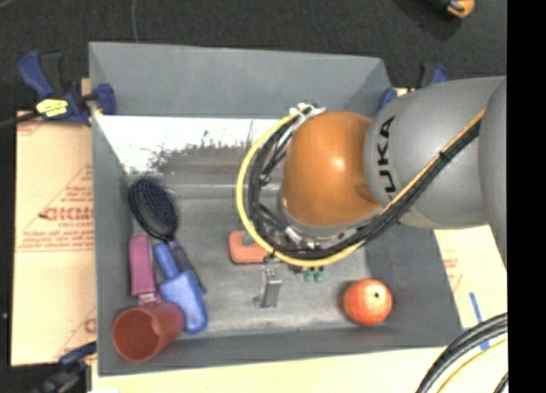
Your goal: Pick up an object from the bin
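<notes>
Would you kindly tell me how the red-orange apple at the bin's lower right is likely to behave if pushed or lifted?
The apple looks round, so a push would probably roll it across the bin floor. Its skin seems smooth, so it may slip when squeezed. It lies alone, but the bin walls nearby would likely stop it.

Grey arm (444, 157) lettered KUKA, orange domed cover (327, 174), looped yellow and black cables (317, 255).

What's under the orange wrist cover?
A salmon-orange block pokes out at the orange cover, by its lower-left edge, and the gripper shows below it. The block's right part and the bin floor beneath the cover are hidden.
</notes>
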`<act>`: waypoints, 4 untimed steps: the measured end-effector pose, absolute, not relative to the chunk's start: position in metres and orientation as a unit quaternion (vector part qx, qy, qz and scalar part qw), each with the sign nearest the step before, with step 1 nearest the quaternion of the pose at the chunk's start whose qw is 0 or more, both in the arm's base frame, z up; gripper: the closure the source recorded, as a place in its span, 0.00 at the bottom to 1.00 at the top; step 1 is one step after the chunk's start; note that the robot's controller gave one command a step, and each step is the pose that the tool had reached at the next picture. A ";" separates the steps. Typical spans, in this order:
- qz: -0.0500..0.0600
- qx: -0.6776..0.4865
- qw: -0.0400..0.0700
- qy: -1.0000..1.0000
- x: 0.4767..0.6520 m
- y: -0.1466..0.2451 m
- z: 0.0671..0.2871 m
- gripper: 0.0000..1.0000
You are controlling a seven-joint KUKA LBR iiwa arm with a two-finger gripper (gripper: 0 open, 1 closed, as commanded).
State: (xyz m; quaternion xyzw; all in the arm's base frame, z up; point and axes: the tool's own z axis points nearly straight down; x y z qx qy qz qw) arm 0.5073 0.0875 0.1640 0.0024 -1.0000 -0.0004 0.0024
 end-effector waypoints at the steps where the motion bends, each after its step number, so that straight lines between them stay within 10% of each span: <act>1: -0.001 0.000 -0.001 -1.000 0.509 0.087 0.167 0.00; 2: -0.001 -0.018 -0.003 -1.000 0.585 0.038 0.071 0.00; 3: -0.002 0.020 -0.007 -1.000 0.585 0.037 0.119 0.00; 4: -0.002 -0.014 -0.003 -1.000 0.585 0.037 0.075 0.00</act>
